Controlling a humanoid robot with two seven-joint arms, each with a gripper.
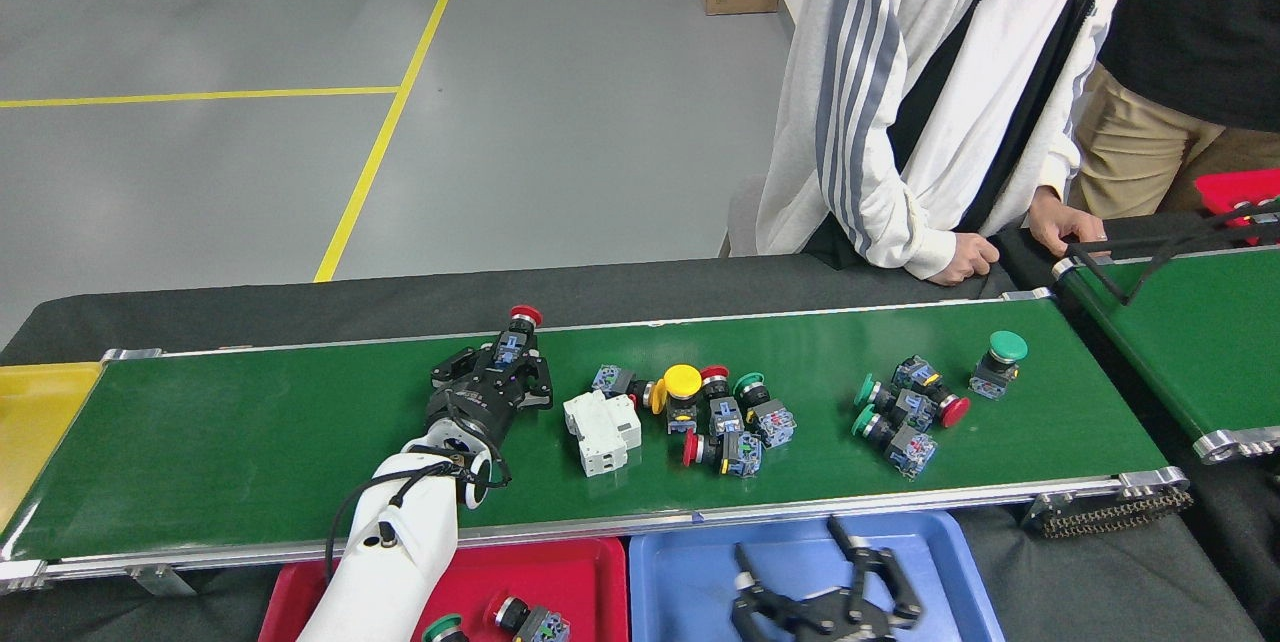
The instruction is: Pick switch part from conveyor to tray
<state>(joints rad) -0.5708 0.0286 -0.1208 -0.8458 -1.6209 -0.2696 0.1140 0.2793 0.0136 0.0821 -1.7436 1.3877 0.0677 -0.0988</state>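
One black claw (497, 374) — round red-capped switch part (517, 332)

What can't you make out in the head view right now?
- Left gripper: whether its fingers have shut on the red-capped switch; they are dark and overlap it.
- Red tray: most of it, cut off by the bottom edge and covered by the left arm.
- Right gripper: its wrist, cut off by the bottom edge.
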